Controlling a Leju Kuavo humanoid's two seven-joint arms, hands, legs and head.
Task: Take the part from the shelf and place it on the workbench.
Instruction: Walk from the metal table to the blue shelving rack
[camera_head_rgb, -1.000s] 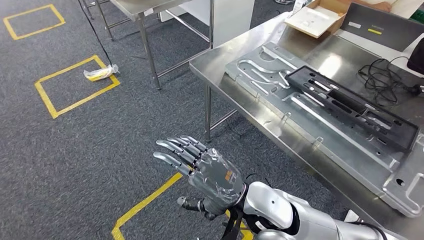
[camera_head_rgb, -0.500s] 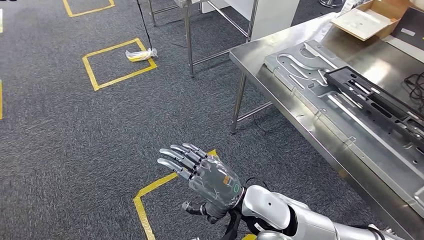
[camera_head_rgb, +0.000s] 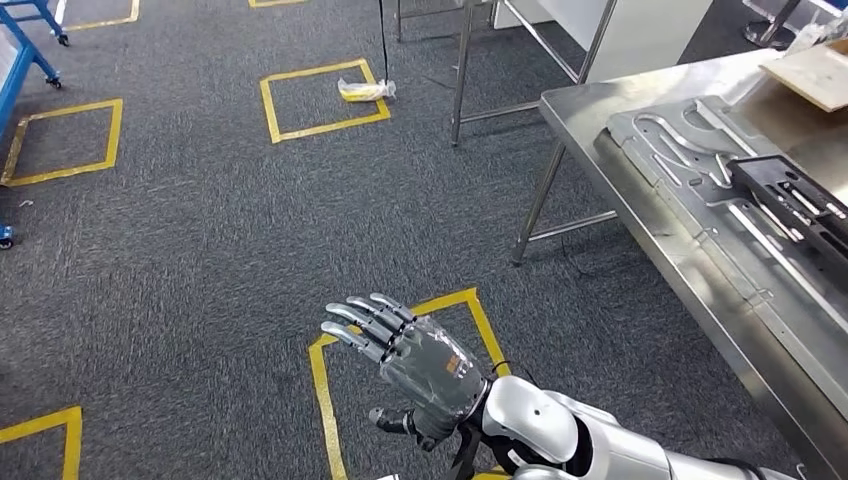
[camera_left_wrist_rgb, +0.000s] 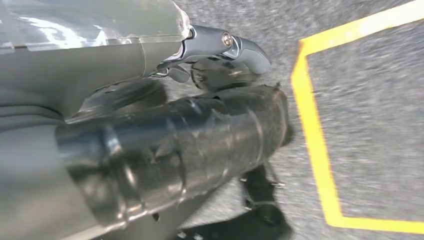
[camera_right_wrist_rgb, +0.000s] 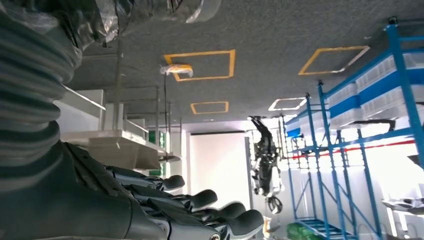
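- Lower middle of the head view: right hand (camera_head_rgb: 410, 360) raised over the carpet, palm flat, fingers straight and close together, holding nothing.
- Left hand (camera_left_wrist_rgb: 150, 140) seen close and blurred from its own wrist; nothing plainly in it, but how far open cannot be told.
- Just beneath the right hand, a yellow tape square (camera_head_rgb: 325, 390) on the grey carpet.
- Right edge of the head view: steel workbench (camera_head_rgb: 600, 110) carrying a grey metal fixture plate (camera_head_rgb: 690, 150), with a black frame part (camera_head_rgb: 790, 200) lying on top of it, cut off by the frame edge.
- Upper middle, farther off: a small yellow packet (camera_head_rgb: 365, 90) inside another tape square.
- Far away in the right wrist view: blue shelving (camera_right_wrist_rgb: 350, 115) holding pale bins. Probably the source of the part to fetch, though no part can be made out there; too small and washed out by glare.
- Judging by the black frame part on the bench: likely stiff moulded plastic, long, flat and fairly light, full of slots. Best taken along a long outer rail near its middle to avoid tipping; the thin inner ribs look easier to snag or crack.
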